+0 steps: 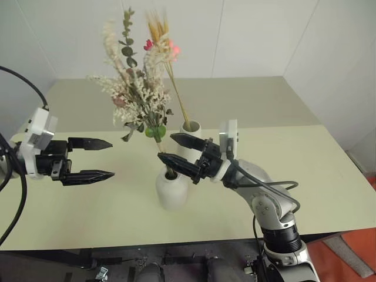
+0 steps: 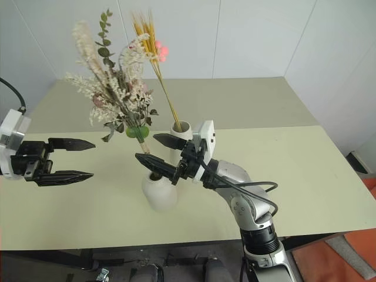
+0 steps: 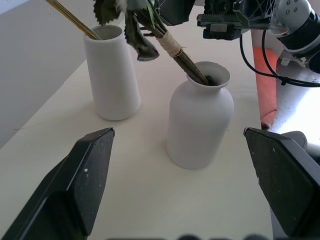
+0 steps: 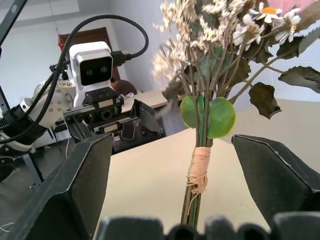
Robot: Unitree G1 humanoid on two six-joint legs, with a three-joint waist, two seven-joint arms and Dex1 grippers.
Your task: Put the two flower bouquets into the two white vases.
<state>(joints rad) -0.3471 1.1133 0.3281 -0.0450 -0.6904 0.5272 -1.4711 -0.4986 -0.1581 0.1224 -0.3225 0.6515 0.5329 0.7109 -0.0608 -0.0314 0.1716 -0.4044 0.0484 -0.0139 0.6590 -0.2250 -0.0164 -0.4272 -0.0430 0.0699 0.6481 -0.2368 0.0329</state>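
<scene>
Pale green worktop (image 1: 329,176): carries both white vases near its middle, the two standing just apart.
Round vase (image 1: 171,189): the landmark; short bottle shape with a narrow neck, upright, nearer the robot.
Tall vase (image 1: 190,134): straight-sided with a wide mouth, upright, just behind the round vase and a little to its right.
White bunch (image 1: 132,88): cream sprigs and green leaves; its stems, bound with pale twine, stand in the round vase's neck and lean to the left.
Wheat bunch (image 1: 160,36): golden ears with small pink-red blossoms; its thin stalk drops slantwise into the tall vase behind the round vase.
Right end effector (image 1: 179,150): jaws wide, one finger on each side of the white bunch's stems just above the round vase's mouth, with a gap to the stems on both sides; nothing gripped.
Left end effector (image 1: 97,158): jaws wide and empty, well to the left of the round vase, fingers pointing toward it above the worktop.
</scene>
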